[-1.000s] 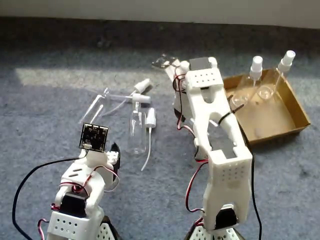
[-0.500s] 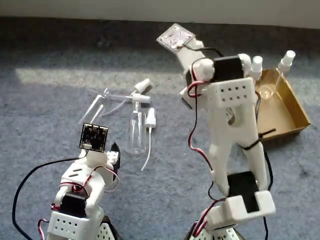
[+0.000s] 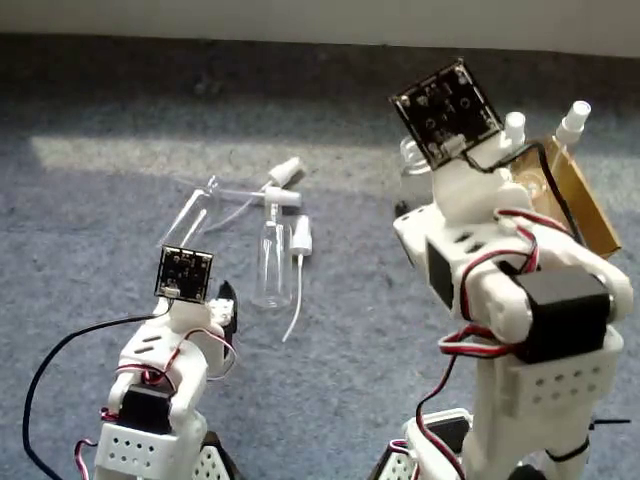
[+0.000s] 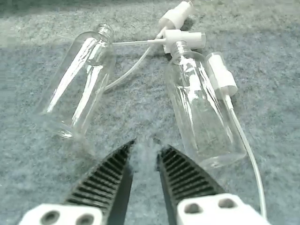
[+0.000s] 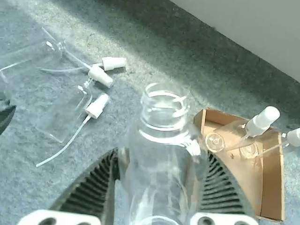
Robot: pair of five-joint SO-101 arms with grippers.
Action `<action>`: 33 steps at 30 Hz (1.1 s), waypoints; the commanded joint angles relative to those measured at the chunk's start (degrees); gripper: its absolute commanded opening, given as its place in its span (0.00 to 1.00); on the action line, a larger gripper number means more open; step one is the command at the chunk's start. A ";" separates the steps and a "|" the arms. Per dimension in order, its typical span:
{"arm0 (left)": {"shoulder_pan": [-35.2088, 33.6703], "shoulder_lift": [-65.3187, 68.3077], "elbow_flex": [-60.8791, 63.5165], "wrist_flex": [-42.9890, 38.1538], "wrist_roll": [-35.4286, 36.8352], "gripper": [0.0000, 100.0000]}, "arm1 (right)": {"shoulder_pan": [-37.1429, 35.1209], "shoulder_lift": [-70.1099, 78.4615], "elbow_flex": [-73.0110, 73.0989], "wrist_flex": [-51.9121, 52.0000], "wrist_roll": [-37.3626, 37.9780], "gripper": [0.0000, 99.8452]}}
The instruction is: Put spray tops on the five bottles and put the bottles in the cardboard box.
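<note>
My right gripper (image 5: 160, 155) is shut on a clear bottle (image 5: 161, 140) with no top, held upright above the carpet; its neck (image 3: 413, 158) shows beside the wrist board. Two more open bottles lie on the carpet (image 3: 190, 212) (image 3: 272, 255), seen close in the left wrist view (image 4: 77, 84) (image 4: 201, 108). Three loose spray tops (image 3: 285, 170) (image 3: 283, 197) (image 3: 301, 235) lie by them. My left gripper (image 4: 144, 146) rests low just short of both lying bottles, slightly open and holding nothing. The cardboard box (image 3: 590, 215) holds two topped bottles (image 5: 260, 124) (image 5: 293, 138).
Grey carpet covers the floor, with a pale wall (image 3: 300, 18) along the far edge. Thin dip tubes (image 3: 293, 300) trail from the loose tops. Cables (image 3: 50, 370) run beside the left arm's base.
The right arm has drawn back from the far middle and risen, carrying the open bottle up toward the box side. The left arm has stayed put.
</note>
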 commanded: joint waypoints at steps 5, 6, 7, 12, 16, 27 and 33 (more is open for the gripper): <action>-10.15 -0.48 1.19 -6.95 0.44 0.01 | 0.84 -18.59 22.46 -10.59 -0.62 0.11; -10.07 -0.48 1.19 -6.86 0.44 0.01 | 0.84 -21.41 25.54 -12.00 -0.62 0.11; -10.07 -0.48 1.19 -6.77 0.44 0.01 | 0.84 -24.40 28.35 -13.23 -0.62 0.11; -10.42 -0.48 -0.57 -6.59 0.35 0.01 | 0.92 -36.88 42.07 -20.18 -2.46 0.11; -12.62 -0.40 -11.82 5.45 -1.58 0.01 | 0.92 -40.57 49.80 -25.45 -7.74 0.11; -17.19 1.63 -25.89 12.22 -18.29 0.00 | 0.92 -41.01 63.69 -39.16 -15.74 0.11; -18.15 17.54 -34.77 12.22 -20.31 0.00 | 3.38 -41.01 71.16 -46.11 -15.91 0.11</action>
